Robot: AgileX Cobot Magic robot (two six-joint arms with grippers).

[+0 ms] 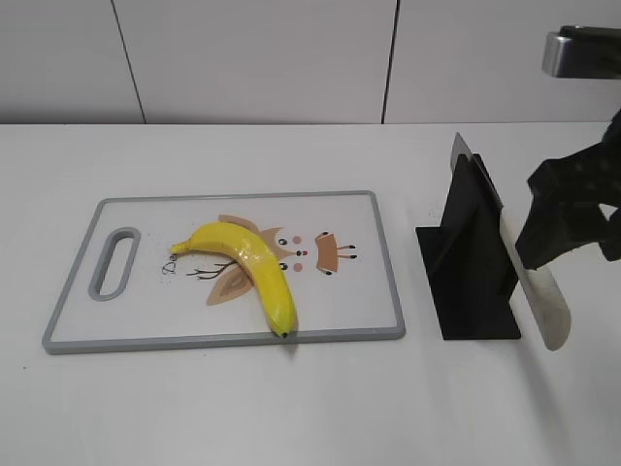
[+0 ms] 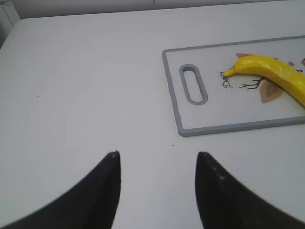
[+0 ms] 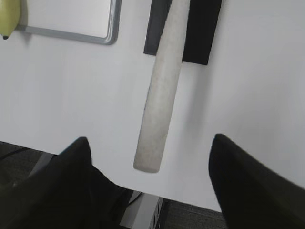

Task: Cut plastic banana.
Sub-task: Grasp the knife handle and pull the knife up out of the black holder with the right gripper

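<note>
The yellow plastic banana (image 1: 254, 264) lies whole on a white cutting board (image 1: 223, 340) with a grey rim, its black tip at the front edge. It also shows in the left wrist view (image 2: 271, 70), and its tip shows in the right wrist view (image 3: 8, 19). A knife with a cream handle (image 1: 543, 301) rests slanted in a black stand (image 1: 466, 262) to the right of the board. My right gripper (image 1: 543, 243) is open just above the handle (image 3: 159, 109), with the fingers (image 3: 148, 140) apart on either side and not touching it. My left gripper (image 2: 157, 155) is open and empty over bare table left of the board.
The board (image 2: 228, 128) has a slot handle (image 2: 193, 84) at its left end. The table's front edge shows in the right wrist view (image 3: 181, 195), close under the knife handle's end. A white wall runs behind the table.
</note>
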